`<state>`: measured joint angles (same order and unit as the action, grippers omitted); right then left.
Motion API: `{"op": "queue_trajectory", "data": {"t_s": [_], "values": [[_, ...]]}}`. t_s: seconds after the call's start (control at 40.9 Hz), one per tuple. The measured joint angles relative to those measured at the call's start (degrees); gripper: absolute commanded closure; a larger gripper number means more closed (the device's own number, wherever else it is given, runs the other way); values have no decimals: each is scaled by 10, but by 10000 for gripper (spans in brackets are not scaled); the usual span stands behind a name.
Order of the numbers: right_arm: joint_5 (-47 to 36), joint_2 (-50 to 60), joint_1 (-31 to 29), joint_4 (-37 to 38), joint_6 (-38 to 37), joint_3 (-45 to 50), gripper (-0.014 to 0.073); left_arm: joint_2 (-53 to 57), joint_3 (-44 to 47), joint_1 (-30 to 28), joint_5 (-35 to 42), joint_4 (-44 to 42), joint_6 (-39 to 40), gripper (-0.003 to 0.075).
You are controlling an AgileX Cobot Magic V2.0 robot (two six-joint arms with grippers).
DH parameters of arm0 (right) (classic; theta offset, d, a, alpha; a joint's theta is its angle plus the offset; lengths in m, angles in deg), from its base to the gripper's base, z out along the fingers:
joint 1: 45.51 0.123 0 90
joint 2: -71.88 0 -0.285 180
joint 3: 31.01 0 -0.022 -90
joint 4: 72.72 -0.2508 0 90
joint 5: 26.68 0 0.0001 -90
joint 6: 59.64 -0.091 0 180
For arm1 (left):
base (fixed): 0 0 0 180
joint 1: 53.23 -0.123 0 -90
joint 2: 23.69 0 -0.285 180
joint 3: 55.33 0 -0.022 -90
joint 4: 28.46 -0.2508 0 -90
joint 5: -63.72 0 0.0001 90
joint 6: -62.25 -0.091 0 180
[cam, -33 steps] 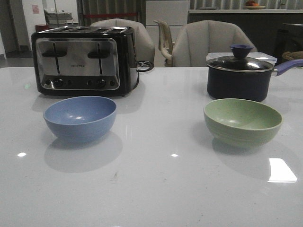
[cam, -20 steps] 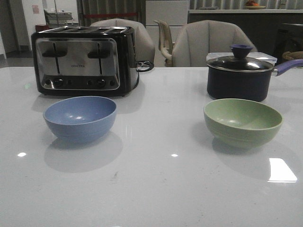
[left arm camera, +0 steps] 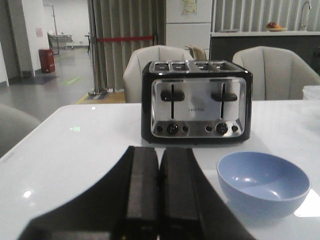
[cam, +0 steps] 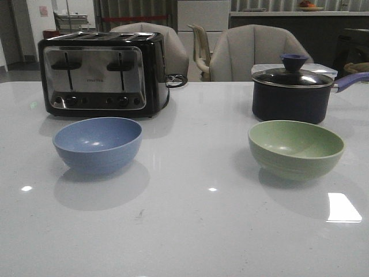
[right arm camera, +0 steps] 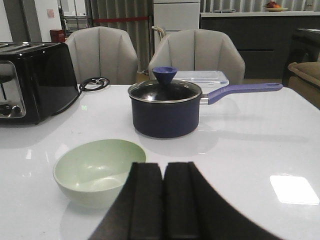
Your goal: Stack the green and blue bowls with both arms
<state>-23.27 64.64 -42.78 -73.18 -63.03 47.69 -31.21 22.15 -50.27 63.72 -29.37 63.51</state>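
Observation:
The blue bowl (cam: pixel 97 143) stands empty on the left of the white table, in front of the toaster; it also shows in the left wrist view (left arm camera: pixel 263 181). The green bowl (cam: pixel 296 148) stands empty on the right, in front of the saucepan; it also shows in the right wrist view (right arm camera: pixel 98 170). The bowls are far apart. My left gripper (left arm camera: pixel 159 152) is shut and empty, short of the blue bowl and off to its side. My right gripper (right arm camera: pixel 163 166) is shut and empty, near the green bowl's rim. Neither arm shows in the front view.
A black and chrome toaster (cam: pixel 101 74) stands at the back left. A dark lidded saucepan (cam: pixel 292 90) with a blue knob and a purple handle (right arm camera: pixel 243 90) stands at the back right. Chairs (cam: pixel 252 52) stand behind the table's far edge.

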Motion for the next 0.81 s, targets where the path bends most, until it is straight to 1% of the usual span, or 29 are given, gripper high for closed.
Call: {"op": "queue_trajectory", "data": {"t_s": [0.049,0.147,0.244,0.342,0.44,0.537,0.635,0.684,0.806], "values": [[17,0,0,0,0,-11,559,0,0,0,16,4,0,619],[59,0,0,0,0,-62,559,0,-13,0,18,9,0,619],[100,0,0,0,0,-126,559,0,-60,0,5,16,0,619],[136,-9,0,0,0,-194,559,-4,-135,0,-16,17,0,619],[165,-48,0,0,0,-255,559,-29,-201,0,-47,18,0,619],[195,-101,0,0,0,-308,559,-74,-265,0,-96,18,0,619],[225,-161,0,0,0,-350,559,-122,-319,0,-160,18,0,619],[236,-187,0,0,0,-364,559,-149,-336,0,-184,18,0,619],[254,-251,0,0,0,-372,559,-202,-345,0,-223,18,0,619]]}}
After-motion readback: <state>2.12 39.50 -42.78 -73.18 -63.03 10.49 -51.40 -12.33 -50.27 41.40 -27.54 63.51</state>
